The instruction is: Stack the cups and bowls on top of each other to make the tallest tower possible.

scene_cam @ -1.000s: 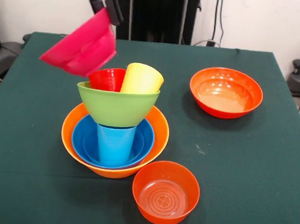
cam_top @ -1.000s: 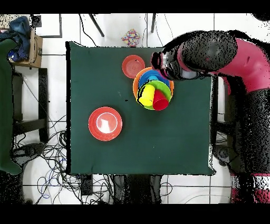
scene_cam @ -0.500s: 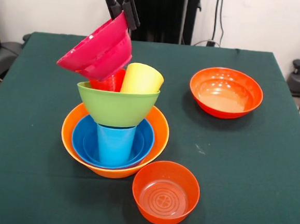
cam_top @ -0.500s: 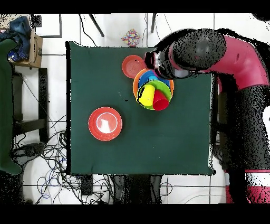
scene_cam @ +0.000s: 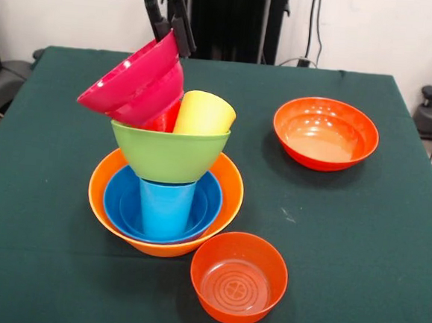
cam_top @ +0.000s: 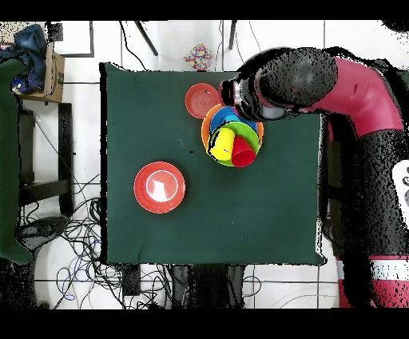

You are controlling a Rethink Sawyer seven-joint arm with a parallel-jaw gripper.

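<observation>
Your tool (scene_cam: 176, 25) pinches the pink bowl's (scene_cam: 132, 84) rim; the bowl has dropped in mid-air, now tilted in front of the red cup (scene_cam: 163, 118) atop the tower (scene_cam: 167, 178). Level it before release.

Glossy plastic bowls (scene_cam: 324, 133), matt cloth (scene_cam: 344, 239)

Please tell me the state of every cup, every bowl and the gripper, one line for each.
gripper: shut on magenta bowl's rim
magenta bowl: tilted, in the air in front of red cup
red cup: in green bowl, mostly hidden
yellow cup: leaning in green bowl
green bowl: upright on light blue cup
light blue cup: in blue bowl
blue bowl: nested in pale orange bowl
pale orange bowl: upright on table
two red-orange bowls: upright, empty, apart
</observation>
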